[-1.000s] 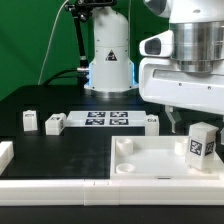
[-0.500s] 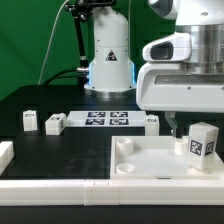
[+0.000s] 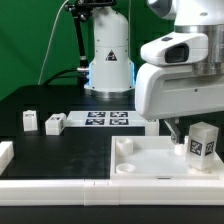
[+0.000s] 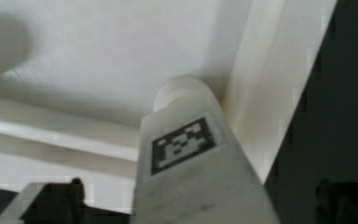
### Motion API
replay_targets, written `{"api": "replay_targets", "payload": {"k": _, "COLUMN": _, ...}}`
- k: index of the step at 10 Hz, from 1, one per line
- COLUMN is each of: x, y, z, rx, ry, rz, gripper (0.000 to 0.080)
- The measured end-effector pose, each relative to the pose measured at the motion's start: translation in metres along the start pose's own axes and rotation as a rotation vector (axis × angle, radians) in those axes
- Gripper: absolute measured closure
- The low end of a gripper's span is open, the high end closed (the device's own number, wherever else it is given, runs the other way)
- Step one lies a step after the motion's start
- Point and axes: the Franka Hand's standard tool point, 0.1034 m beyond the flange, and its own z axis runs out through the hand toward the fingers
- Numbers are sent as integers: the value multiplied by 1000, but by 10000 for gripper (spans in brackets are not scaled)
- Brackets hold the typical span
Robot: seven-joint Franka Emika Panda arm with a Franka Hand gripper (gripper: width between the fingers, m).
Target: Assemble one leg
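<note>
leg upright beneath our spread end effector
exterior view: the leg (image 3: 203, 142) stands on the tray (image 3: 150, 165), just below the end effector (image 3: 188, 127). wrist view: fingers (image 4: 51, 200) apart, leg (image 4: 197, 150) between them; likely light, rigid, slick, so we'd pinch its flat sides.

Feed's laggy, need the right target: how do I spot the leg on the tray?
Find the big white rimmed tray at the front of the exterior view, toward its right. At that view's right, the leg stands upright on it, black-and-white tag facing the camera. The other small white blocks sit back on the black table by the marker board; only this one is on the tray.
</note>
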Motion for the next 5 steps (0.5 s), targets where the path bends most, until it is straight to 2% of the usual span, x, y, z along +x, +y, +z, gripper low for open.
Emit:
{"api": "replay_targets", "payload": {"k": 1, "x": 0, "y": 1, "z": 0, "rx": 0, "ry": 0, "rz": -58, "gripper": 150}}
{"api": "replay_targets", "payload": {"k": 2, "x": 0, "y": 1, "z": 0, "rx": 0, "ry": 0, "rz": -59, "gripper": 274}}
{"api": "replay_targets", "payload": {"k": 3, "x": 0, "y": 1, "z": 0, "rx": 0, "ry": 0, "rz": -57, "gripper": 274}}
{"api": "replay_targets", "payload": {"k": 4, "x": 0, "y": 1, "z": 0, "rx": 0, "ry": 0, "rz": -57, "gripper": 413}}
{"api": "replay_targets", "payload": {"k": 5, "x": 0, "y": 1, "z": 0, "rx": 0, "ry": 0, "rz": -57, "gripper": 510}}
